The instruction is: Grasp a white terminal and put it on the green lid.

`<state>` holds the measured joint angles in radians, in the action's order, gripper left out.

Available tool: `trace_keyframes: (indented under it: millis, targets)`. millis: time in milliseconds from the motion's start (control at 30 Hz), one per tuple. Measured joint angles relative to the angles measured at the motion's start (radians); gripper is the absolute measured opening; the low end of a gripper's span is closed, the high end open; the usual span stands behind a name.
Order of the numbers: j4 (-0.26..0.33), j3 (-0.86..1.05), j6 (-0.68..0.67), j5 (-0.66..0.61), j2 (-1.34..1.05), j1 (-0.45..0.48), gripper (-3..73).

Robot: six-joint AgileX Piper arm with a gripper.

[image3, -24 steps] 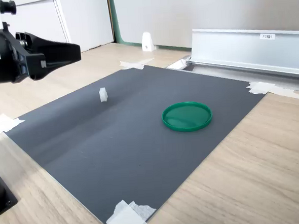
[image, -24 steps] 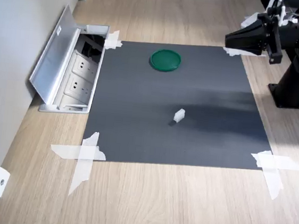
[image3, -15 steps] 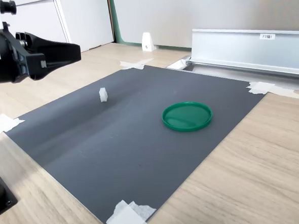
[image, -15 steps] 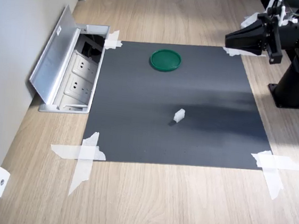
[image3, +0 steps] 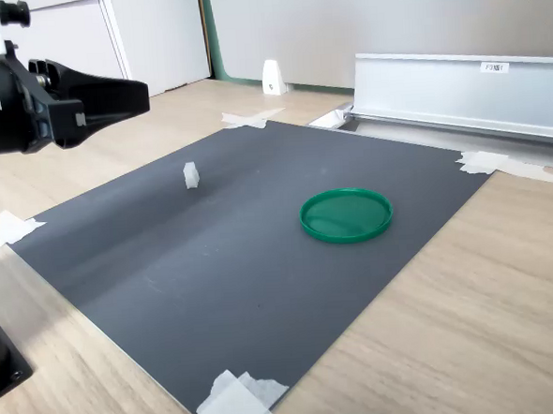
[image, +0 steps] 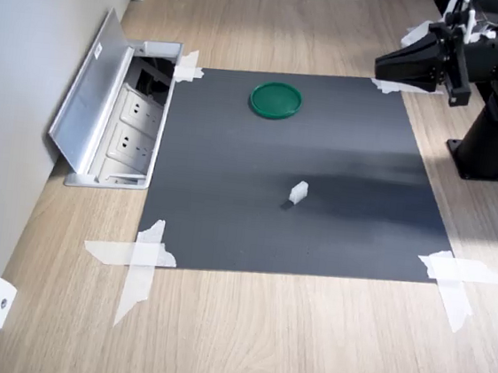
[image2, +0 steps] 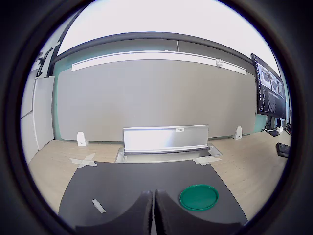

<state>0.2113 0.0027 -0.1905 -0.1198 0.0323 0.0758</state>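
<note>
Terminal [image: 298, 190] stands alone on the dark mat [image: 227, 229], toward the middle in the first exterior view, well apart from the lid [image: 275, 99] near the mat's far edge. In the second exterior view the terminal [image3: 191, 175] lies left of the lid [image3: 345, 214]. End effector [image: 379, 67] hangs in the air above the mat's corner, clenched and carrying nothing; the wrist view shows its fingers [image2: 142, 213] pressed together. Tape [image: 139, 260] pins the mat's corners to the counter [image: 303, 352].
</note>
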Motion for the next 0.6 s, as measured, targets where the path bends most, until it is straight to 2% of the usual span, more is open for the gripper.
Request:
trace_keyframes:
  millis: [267, 400, 600]
  targets:
    - [0.000, 0.000, -0.004, -0.002, 0.000, -0.001, -0.9]
    - [0.002, 0.000, -0.055, -0.013, 0.018, -0.001, -0.9]
    - [0.007, -0.097, -0.141, -0.137, 0.120, -0.001, -0.9]
